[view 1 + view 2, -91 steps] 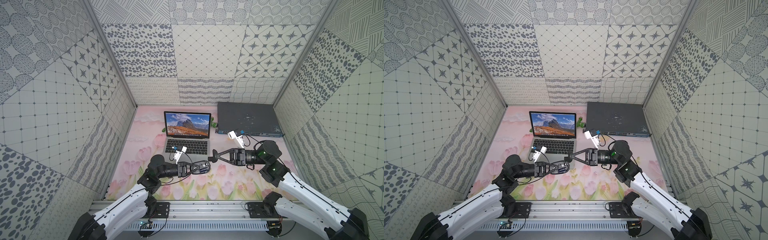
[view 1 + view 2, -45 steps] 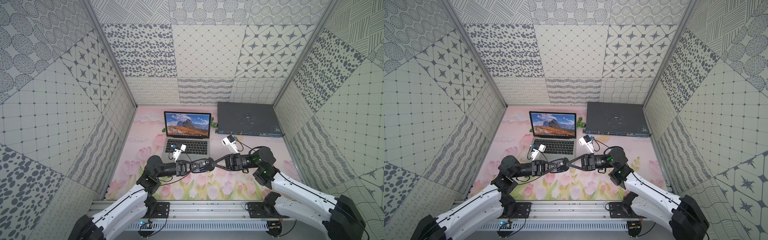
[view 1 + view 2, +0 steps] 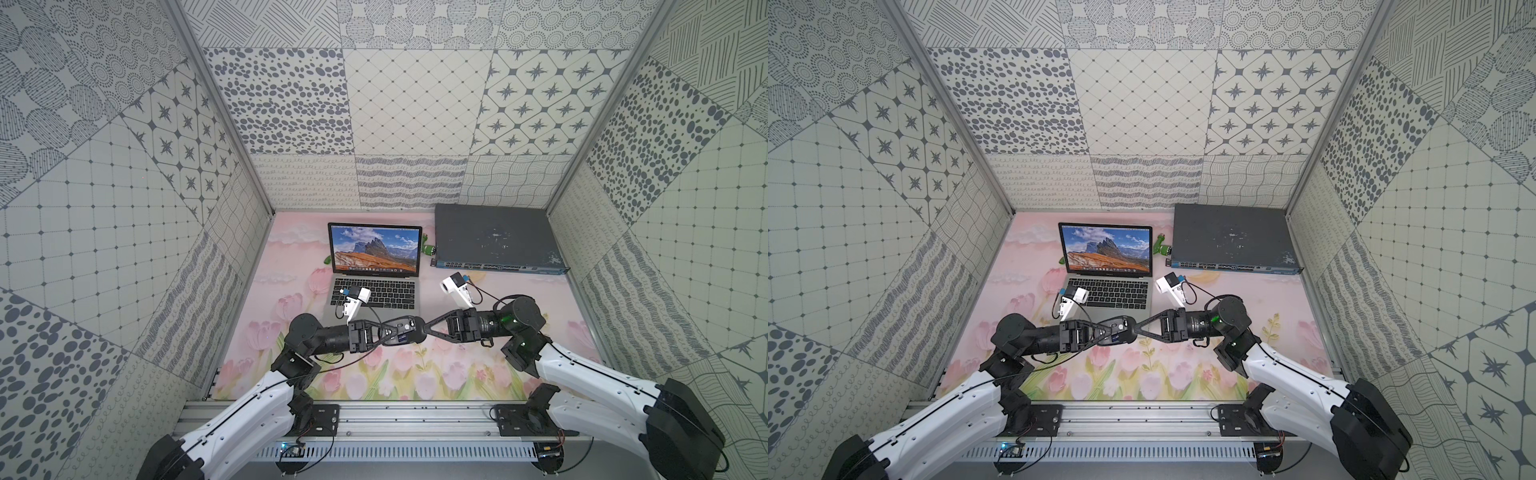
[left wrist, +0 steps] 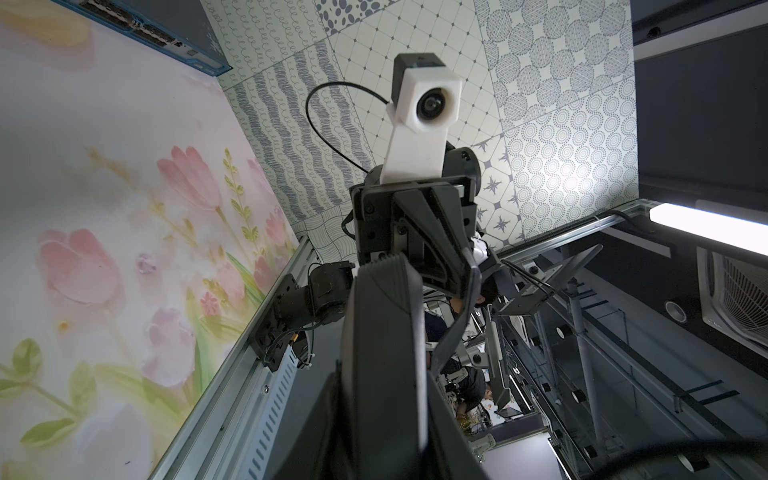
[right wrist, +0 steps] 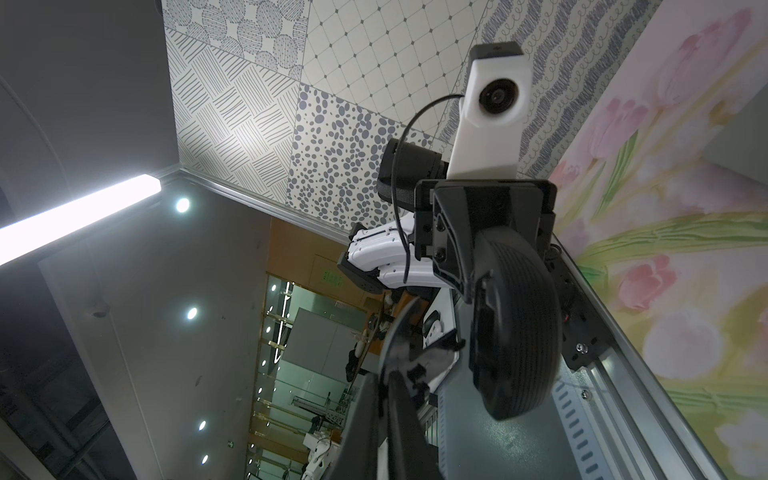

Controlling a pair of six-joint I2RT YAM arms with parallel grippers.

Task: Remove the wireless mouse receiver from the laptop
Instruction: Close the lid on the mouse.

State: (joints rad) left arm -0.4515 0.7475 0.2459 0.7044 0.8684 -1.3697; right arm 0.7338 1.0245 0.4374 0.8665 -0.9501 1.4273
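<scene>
Silver-grey laptop (image 3: 395,296), lid open, black keys, mountain wallpaper lit. It sits on the tulip-print tabletop (image 3: 457,374) toward the back wall. A dark grey network switch (image 3: 494,237) lies just beside it, on the robot's right.

Wireless mouse receiver: too small to pick out in any view. Cannot tell whether it sits in the laptop's edge or at the fingertips.

Both arms meet tip to tip in front of the laptop's near edge, raised off the tabletop.
- Left fingers (image 3: 392,330) are clamped on a black mouse (image 3: 405,328) that has a blue label on its visible face.
- Right fingers (image 3: 432,328) are pressed fully together, with their tips at the mouse's end and apparently touching it. Cannot tell whether they pinch anything.
- The laptop lies behind both sets of fingers, near them but apart.

Views compared:
- Both top views give the whole layout: laptop (image 3: 1113,293), switch, and arms crossing at the mouse (image 3: 1121,328).
- The right wrist view shows the mouse (image 5: 515,332) close up, a ribbed black flank seen edge-on at the end of the left arm.
- The left wrist view shows the right fingers (image 4: 440,237) head-on, closed to a point, plus a corner of the switch (image 4: 195,29).
- The right wrist view takes in just a corner of the laptop, the left none of it.
</scene>
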